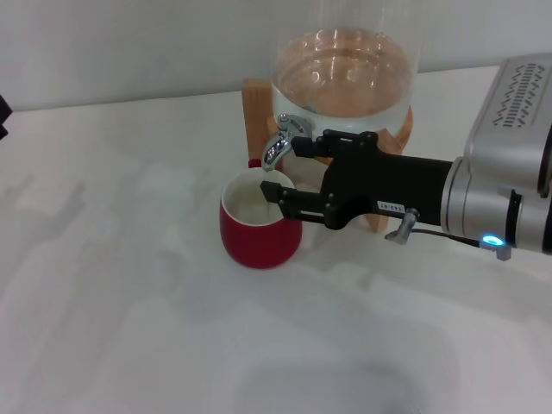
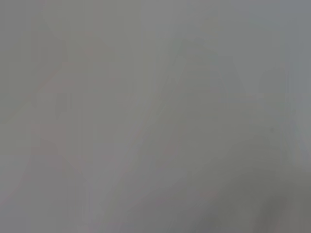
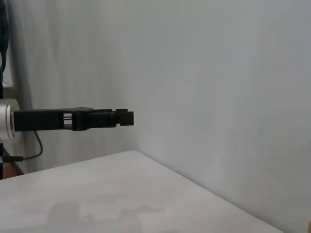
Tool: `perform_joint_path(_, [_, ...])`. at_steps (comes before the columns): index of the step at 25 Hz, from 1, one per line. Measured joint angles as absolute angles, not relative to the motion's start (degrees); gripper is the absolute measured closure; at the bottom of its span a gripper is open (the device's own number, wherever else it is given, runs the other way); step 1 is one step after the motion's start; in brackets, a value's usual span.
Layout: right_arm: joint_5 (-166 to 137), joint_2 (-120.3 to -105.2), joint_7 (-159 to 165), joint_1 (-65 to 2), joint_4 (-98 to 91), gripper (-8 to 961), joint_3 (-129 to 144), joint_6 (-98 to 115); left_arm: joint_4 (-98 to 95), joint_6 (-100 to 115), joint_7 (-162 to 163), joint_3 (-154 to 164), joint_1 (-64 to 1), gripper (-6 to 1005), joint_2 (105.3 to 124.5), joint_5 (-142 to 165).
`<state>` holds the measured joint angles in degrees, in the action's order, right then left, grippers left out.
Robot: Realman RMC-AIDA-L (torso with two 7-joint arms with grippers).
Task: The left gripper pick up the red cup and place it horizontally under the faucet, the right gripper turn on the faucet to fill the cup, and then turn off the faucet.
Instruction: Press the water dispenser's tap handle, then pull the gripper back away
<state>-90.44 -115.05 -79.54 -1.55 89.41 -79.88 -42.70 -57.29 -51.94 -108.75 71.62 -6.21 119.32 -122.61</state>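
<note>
One red cup (image 1: 259, 228) stands upright on the white bench (image 1: 129, 259) under the faucet (image 1: 280, 147), its white inside apparently empty. Right claw (image 1: 289, 172) spread apart beside the faucet, gripping nothing. Glass jar (image 1: 345, 78) holds water

This looks like a bare test room or lab staged for a robot, not a lived-in kitchen. A plain white bench (image 1: 129, 285) carries only a glass water jar (image 1: 345, 65) on a wooden stand (image 1: 259, 108), with a chrome faucet (image 1: 280, 142) at its base and a red cup (image 1: 259, 228) standing just in front of the jar. Behind the jar rises a blank pale wall (image 1: 129, 43), with no cupboards, sink or tiles. A thick silver-grey robot arm (image 1: 504, 203) with a blue light reaches in beside the jar. The right wrist view shows the same white bench meeting bare wall.
</note>
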Motion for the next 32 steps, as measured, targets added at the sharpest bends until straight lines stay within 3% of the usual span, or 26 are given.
perform_joint_path(32, [-90.0,-115.03,-79.5,-0.2,90.1,231,-81.6,-43.6,-57.3,-51.9,-108.6,71.8,-6.1,120,119.27,-122.6])
